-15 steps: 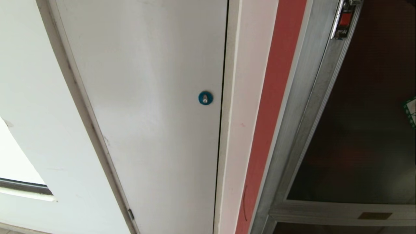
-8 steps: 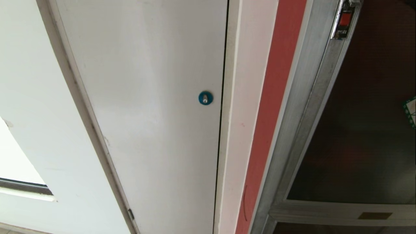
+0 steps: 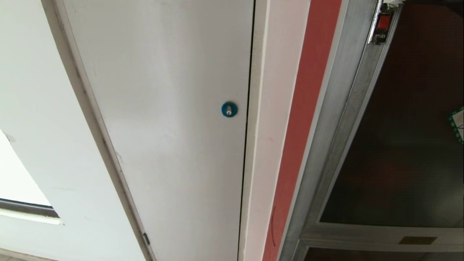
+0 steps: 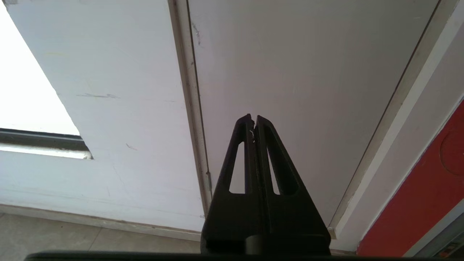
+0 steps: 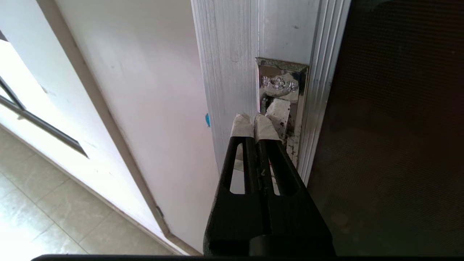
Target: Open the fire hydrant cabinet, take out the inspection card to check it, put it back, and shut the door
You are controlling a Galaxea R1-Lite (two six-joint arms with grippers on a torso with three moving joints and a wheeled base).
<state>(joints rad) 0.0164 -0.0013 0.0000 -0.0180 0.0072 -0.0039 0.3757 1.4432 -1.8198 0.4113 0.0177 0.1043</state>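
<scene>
The right gripper (image 5: pixel 254 125) reaches up along the left edge of the door (image 3: pixel 406 119), its two black fingers pressed flat together with nothing between them. The fingertips (image 5: pixel 241 127) are wrapped in pale tape and sit right at the shiny metal latch (image 5: pixel 281 98) set into the door's frame, at or just short of the plate (whether they actually touch it cannot be told). The arm points steeply upward and slightly in toward the frame, fingers side by side, nearly in line with the frame's ribbed edge.

In the head view only a bit of the right gripper shows, at the top edge by the latch. The door is a dark tinted glass panel in a brushed metal frame, lying against the cabinet (image 3: pixel 328 119); its latch, with a small red insert, sits near the top of the frame, and a sliver of a green-and-white sticker (image 3: pixel 457 123) shows at the picture's right edge. A red strip (image 3: pixel 301 119) runs down the wall just left of the frame. The card is not visible in any view.

The left gripper (image 4: pixel 253 121) hangs low, well away from the cabinet, pointing at the white door (image 3: pixel 163 119) with the round blue lock (image 3: pixel 229 109). Its fingers are closed tight and empty, tips meeting.
</scene>
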